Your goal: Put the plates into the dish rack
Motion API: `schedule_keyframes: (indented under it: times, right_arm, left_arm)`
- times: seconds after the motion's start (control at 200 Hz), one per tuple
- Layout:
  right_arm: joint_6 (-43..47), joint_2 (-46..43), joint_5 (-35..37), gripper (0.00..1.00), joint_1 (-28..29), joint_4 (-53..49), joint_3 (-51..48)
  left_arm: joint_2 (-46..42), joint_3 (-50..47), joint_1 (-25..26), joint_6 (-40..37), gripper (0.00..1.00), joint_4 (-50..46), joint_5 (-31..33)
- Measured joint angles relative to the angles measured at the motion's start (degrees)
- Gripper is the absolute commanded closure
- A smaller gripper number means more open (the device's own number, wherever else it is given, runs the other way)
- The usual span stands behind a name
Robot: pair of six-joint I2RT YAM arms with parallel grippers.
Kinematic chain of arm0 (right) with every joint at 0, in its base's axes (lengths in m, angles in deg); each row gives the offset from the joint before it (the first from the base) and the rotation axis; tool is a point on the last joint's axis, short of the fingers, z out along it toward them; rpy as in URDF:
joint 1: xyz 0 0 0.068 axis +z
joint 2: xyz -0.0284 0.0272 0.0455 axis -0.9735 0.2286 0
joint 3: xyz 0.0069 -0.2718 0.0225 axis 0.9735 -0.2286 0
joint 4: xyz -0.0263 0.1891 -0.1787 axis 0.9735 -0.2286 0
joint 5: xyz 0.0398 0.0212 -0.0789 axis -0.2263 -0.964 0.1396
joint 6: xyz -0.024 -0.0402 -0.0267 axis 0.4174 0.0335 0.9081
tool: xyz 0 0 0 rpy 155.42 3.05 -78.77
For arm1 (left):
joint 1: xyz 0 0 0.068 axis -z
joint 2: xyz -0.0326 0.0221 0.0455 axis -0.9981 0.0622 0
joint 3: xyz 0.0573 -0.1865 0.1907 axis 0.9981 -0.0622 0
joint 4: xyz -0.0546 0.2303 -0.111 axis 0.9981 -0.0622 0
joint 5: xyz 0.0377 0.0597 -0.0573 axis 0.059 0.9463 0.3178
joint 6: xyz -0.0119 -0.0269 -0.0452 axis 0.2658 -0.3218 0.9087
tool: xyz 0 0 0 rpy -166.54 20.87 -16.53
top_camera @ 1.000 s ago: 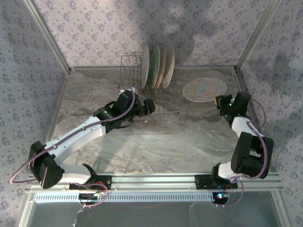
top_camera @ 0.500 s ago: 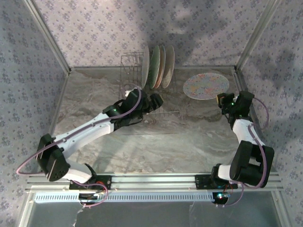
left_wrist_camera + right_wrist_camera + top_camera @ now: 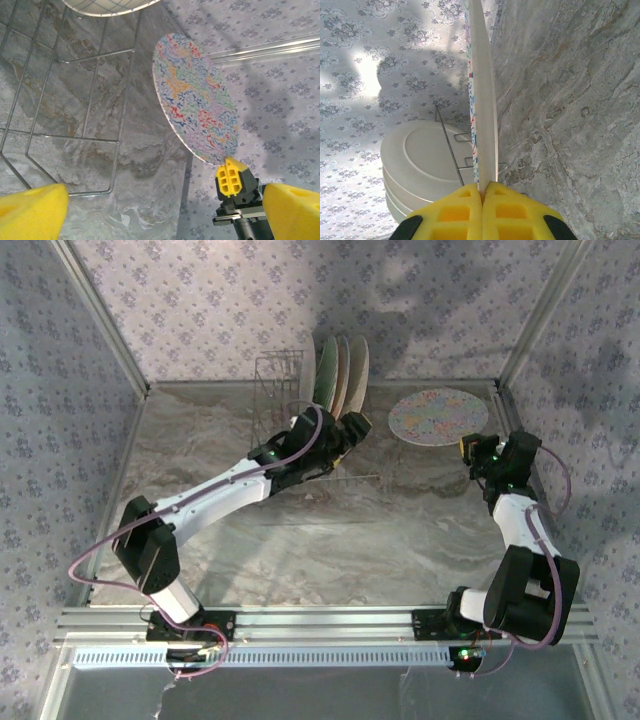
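One mosaic plate (image 3: 437, 416) is outside the dish rack (image 3: 272, 375), its rim pinched tight in the right claw (image 3: 470, 452). The left claw (image 3: 352, 428) gapes wide beside the racked plates (image 3: 338, 370). The next move probably calls for carrying the plate leftward and standing it upright in a free slot.

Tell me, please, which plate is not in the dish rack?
The multicoloured mosaic plate, held by its rim in the right gripper; the other plates stand upright in the dish rack.

Marbled grey desk (image 3: 400, 540) open along its near edge; thin dark wire dish rack (image 3: 275, 375) blocks the far edge's middle.
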Motion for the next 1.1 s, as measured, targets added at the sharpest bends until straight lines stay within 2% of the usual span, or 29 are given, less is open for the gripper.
schedule_keyframes:
  times: [0.18,0.335,0.73,0.984,1.099]
  right_arm:
    - [-1.7,-1.0,0.0,1.00,0.0,0.2,0.5]
    - [-3.0,-1.6,0.0,1.00,0.0,0.7,0.7]
    - [-4.7,-2.6,-0.5,1.00,0.2,0.9,1.6]
    - [-5.2,-3.4,-0.9,1.00,0.5,0.9,1.6]
    - [-5.4,-4.2,-1.1,1.00,0.7,0.9,1.6]
  left_arm:
    - [5.9,6.8,0.0,1.0,0.01,0.0,-1.4]
    - [8.2,9.1,-0.2,2.8,0.01,1.5,-3.1]
    - [20.3,18.9,-0.6,5.5,0.01,3.1,-6.8]
    - [24.4,25.5,-0.7,5.9,0.05,3.2,-6.9]
    - [25.9,27.7,-0.7,6.0,0.09,3.2,-6.9]
